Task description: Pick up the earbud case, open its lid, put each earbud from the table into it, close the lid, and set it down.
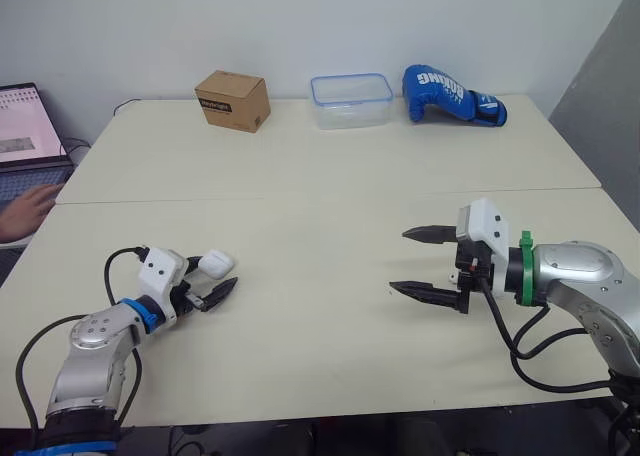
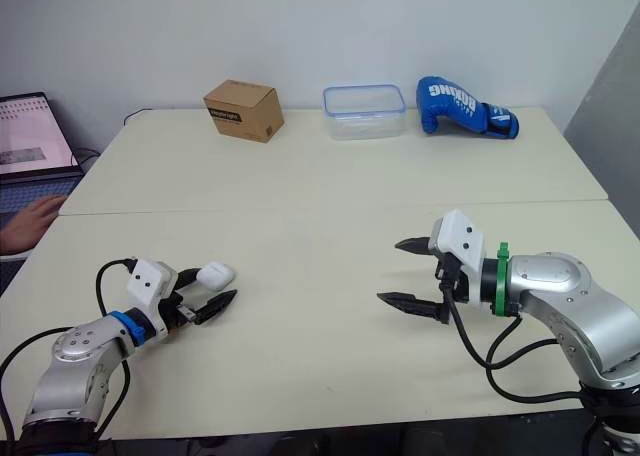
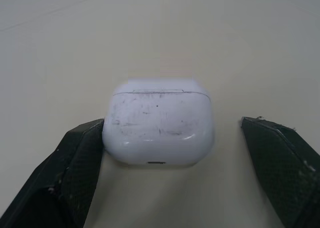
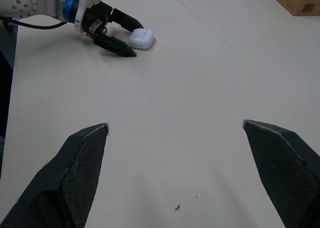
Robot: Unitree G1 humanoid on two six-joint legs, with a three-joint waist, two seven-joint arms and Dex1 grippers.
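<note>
The white earbud case (image 1: 216, 264) lies on the cream table (image 1: 320, 206) near its front left, lid closed. My left gripper (image 1: 208, 279) is open around the case, low over the table. In the left wrist view one finger (image 3: 82, 155) touches the side of the case (image 3: 159, 123), while the other finger (image 3: 277, 160) stands a little apart from it. My right gripper (image 1: 398, 261) hovers open over the front right of the table, nothing between its fingers, pointing toward the case (image 4: 140, 38) from far off.
Along the table's far edge stand a brown cardboard box (image 1: 232, 100), a clear plastic container with a blue rim (image 1: 351, 100) and a blue boxing glove (image 1: 452, 94). At the far left a person's hand (image 1: 25, 213) rests by a laptop (image 1: 25, 136).
</note>
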